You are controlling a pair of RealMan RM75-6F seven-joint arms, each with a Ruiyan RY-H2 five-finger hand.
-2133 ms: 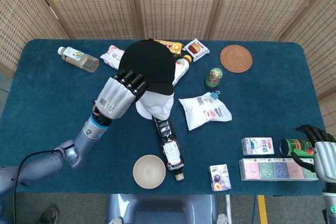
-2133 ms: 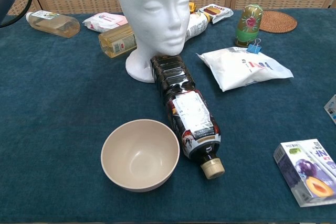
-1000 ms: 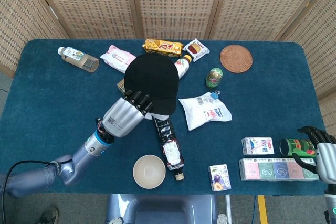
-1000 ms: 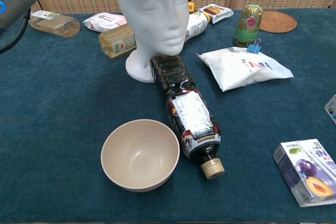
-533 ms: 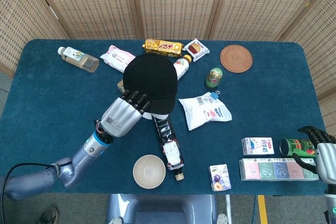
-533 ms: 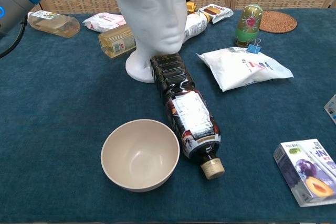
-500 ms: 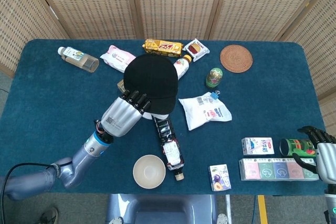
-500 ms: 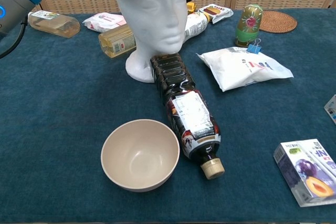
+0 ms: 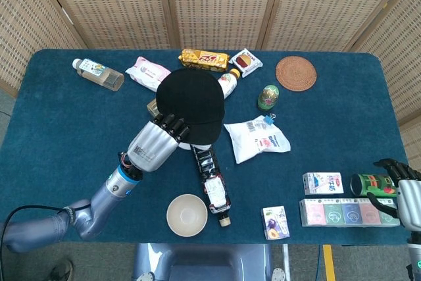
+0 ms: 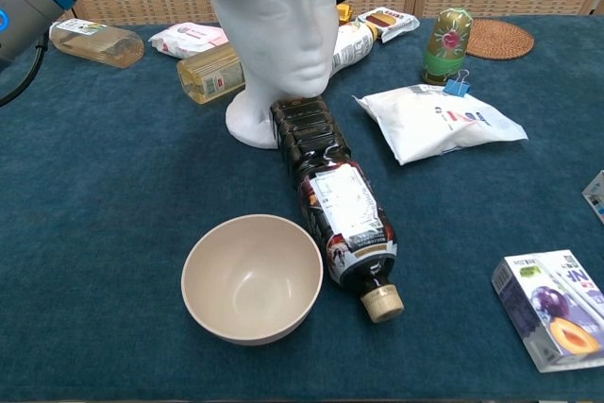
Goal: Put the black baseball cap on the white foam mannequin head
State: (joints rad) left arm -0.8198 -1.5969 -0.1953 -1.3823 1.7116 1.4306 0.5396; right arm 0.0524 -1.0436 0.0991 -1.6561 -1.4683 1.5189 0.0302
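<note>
We observe the black baseball cap (image 9: 191, 105) seated over the crown of the white foam mannequin head (image 10: 276, 30), so the placement itself appears, in our judgement, essentially complete; only seating and release seem left. The left hand (image 9: 156, 145) holds the cap at its rim on the side nearer the robot, its fingers (image 9: 171, 123) curled over the dark fabric edge, presumably so the cap can be drawn down and squared on the foam before letting go. In the chest view only the lower hem of the cap shows, along the top edge of the frame above the forehead, and we cannot tell there how deep it sits. The right hand (image 9: 399, 185) rests far off at the near right corner of the surface (image 9: 59, 136), its fingers closed around a green can (image 9: 369, 183), just beside a row of small cartons (image 9: 347, 211); it takes no part in this step. The mannequin head is smooth, matte and rigid-looking, with a flared base that stands upright on the blue, felt-like surface. The cap is soft cloth with a rounded crown. A dark plastic bottle (image 10: 337, 209) lies on its side with its ribbed end touching the base, and a plain cream bowl (image 10: 252, 277) stands close beside that bottle; both crowd the approach, so we would judge a straight upward withdrawal safest
</note>
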